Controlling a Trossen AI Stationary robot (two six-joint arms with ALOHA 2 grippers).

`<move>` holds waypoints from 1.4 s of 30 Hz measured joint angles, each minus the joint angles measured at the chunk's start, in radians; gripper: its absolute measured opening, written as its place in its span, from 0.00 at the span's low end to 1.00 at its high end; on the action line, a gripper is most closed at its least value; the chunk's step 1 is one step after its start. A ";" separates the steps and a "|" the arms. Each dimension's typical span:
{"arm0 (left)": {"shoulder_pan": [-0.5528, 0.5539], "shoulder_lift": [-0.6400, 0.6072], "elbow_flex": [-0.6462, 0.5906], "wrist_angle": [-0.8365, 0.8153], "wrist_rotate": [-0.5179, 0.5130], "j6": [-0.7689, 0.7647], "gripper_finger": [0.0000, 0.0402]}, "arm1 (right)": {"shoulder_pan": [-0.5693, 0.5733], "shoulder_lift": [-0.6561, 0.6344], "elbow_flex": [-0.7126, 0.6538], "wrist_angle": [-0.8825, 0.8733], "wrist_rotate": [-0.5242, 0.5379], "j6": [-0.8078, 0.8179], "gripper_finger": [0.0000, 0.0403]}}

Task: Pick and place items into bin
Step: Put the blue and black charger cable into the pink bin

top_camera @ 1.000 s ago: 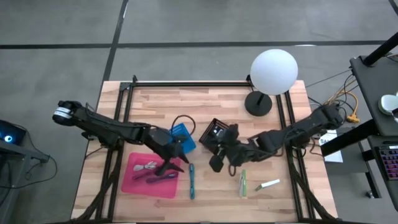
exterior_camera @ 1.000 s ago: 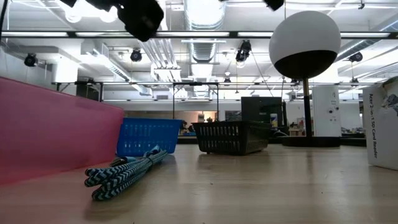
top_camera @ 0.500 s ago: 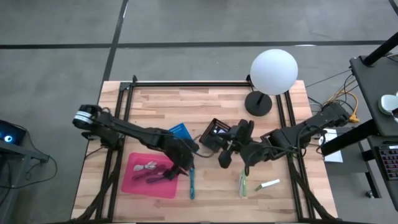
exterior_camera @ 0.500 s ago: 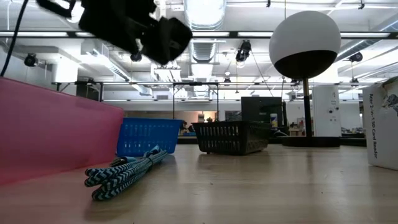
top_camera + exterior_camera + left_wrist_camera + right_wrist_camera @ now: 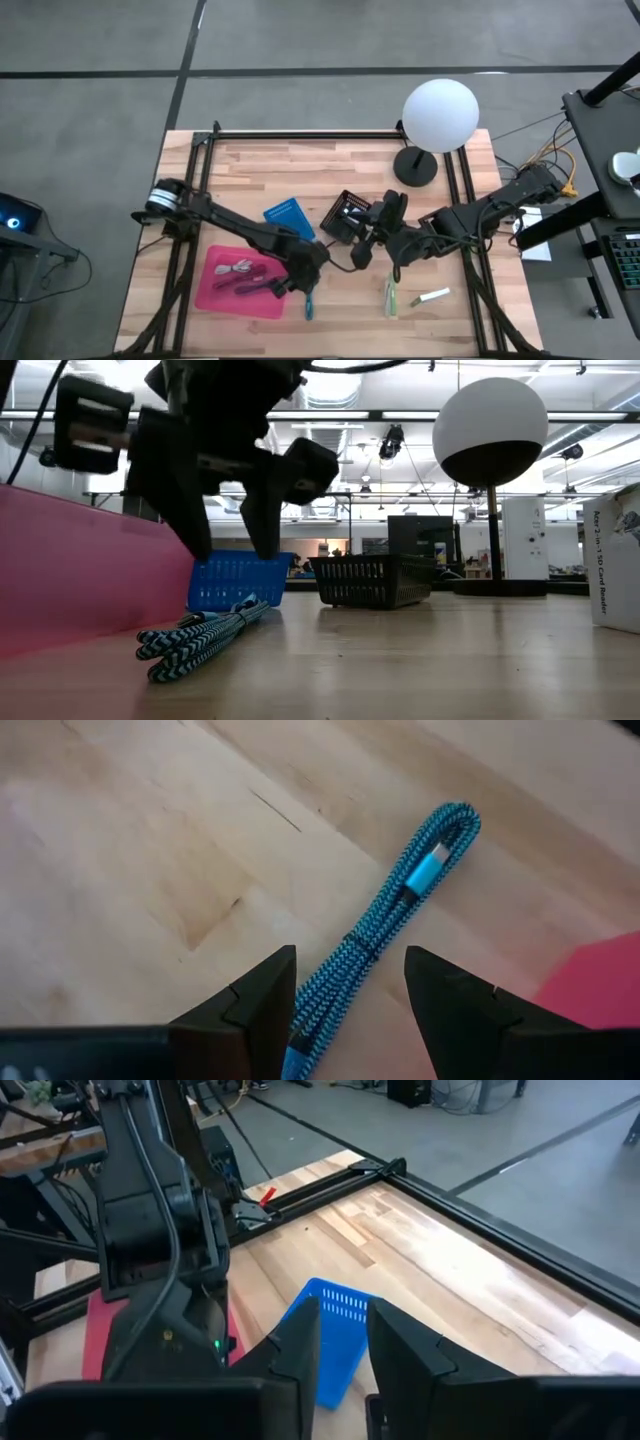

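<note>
A teal braided cable (image 5: 390,910), folded into a bundle, lies flat on the wooden table beside the pink tray (image 5: 215,292). My left gripper (image 5: 347,995) hangs open just above the cable's far end, one finger on each side, touching nothing; in the low view my left gripper (image 5: 228,530) stands clear above the cable (image 5: 200,640). My right gripper (image 5: 358,258) hovers by the black basket (image 5: 345,213), its fingers (image 5: 300,1342) a narrow gap apart with nothing between them. The tray holds purple cables (image 5: 255,286) and a white one (image 5: 238,267). A green marker (image 5: 390,295) and a white stick (image 5: 433,296) lie near the front right.
A blue basket (image 5: 288,218) stands left of the black one, near the table's middle. The white globe lamp (image 5: 440,115) stands at the far right corner. Black frame rails run along the table's left, right and far edges. A white box (image 5: 615,560) shows at the low view's right.
My left gripper has swung from beside the blue basket toward the table's near edge and come down over the teal cable, rolling about its own axis as it went. My right gripper has drawn a little away from the black basket, toward the right.
</note>
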 joint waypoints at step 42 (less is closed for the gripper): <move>-0.087 0.147 0.226 -0.229 -0.143 0.322 0.43 | 0.000 0.000 -0.001 0.000 -0.001 -0.076 0.20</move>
